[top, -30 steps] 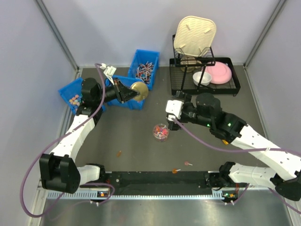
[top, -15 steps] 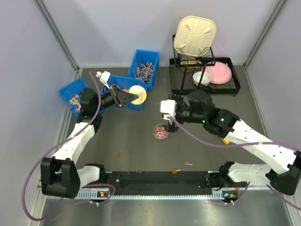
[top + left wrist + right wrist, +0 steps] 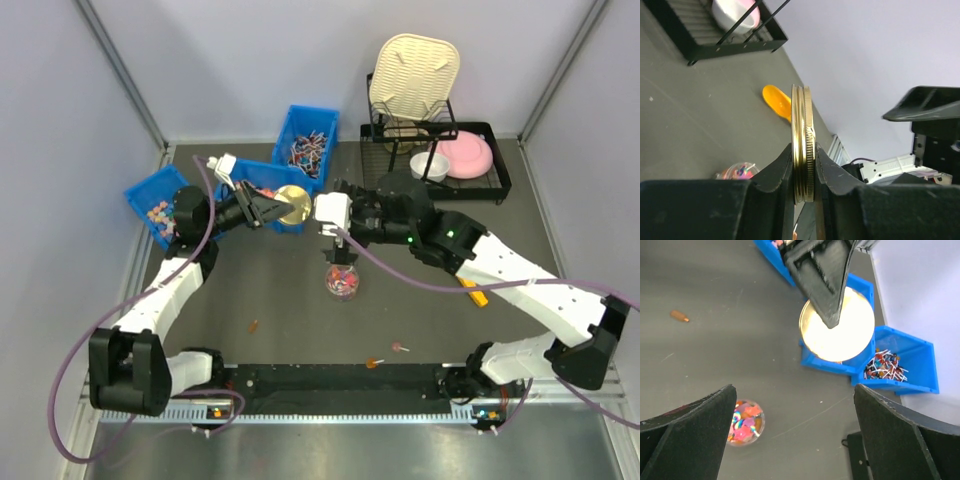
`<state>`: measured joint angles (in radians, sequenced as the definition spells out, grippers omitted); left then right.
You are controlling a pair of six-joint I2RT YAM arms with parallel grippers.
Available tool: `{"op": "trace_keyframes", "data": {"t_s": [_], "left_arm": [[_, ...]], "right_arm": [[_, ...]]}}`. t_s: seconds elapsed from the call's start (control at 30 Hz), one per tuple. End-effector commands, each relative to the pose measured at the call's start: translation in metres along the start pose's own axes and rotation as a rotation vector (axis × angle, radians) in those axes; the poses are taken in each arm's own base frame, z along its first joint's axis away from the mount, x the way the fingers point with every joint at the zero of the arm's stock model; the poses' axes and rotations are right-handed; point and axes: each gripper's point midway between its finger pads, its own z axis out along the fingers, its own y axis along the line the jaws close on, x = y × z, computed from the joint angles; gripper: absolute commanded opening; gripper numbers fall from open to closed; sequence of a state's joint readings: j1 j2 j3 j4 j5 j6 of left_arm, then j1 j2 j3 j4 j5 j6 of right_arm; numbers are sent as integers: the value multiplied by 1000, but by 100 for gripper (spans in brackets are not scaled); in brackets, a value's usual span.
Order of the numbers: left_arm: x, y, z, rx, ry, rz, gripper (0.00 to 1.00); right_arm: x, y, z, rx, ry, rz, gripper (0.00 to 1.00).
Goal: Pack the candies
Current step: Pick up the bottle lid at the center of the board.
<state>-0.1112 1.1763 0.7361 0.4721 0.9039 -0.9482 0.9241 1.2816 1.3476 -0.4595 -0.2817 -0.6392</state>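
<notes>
left jaws pinch the stiff lid (image 3: 802,120) by its rim; right jaws gape empty; candies (image 3: 744,422) look light, loose, best scooped.

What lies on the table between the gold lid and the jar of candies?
Nothing: the right wrist view shows bare grey table between the gold lid, held by the left gripper, and the jar of candies.
</notes>
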Motion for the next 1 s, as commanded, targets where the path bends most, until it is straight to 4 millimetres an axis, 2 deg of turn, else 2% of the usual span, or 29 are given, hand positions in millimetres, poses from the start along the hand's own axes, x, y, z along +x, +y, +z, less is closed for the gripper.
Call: {"op": "trace_keyframes", "data": {"t_s": [0.0, 0.07, 0.2, 0.4, 0.6, 0.77, 0.97], "left_arm": [[-1, -1, 5, -11, 62, 42, 0], [6, -1, 6, 3, 113, 39, 0], [12, 2, 7, 15, 135, 29, 0], [18, -6, 6, 58, 159, 39, 0], [32, -12, 5, 84, 213, 63, 0], [39, -9, 3, 79, 246, 63, 0], [41, -10, 2, 83, 247, 61, 0]], "right_arm": [[-22, -15, 12, 45, -19, -12, 99], [-24, -14, 19, 46, -17, -37, 99], [-15, -12, 36, 44, 13, -60, 99], [-2, -23, 55, 88, 50, -93, 99], [-5, -23, 65, 74, 40, -72, 99], [-8, -23, 71, 59, 34, -62, 99], [-3, -11, 76, 1, 35, -56, 99]]}}
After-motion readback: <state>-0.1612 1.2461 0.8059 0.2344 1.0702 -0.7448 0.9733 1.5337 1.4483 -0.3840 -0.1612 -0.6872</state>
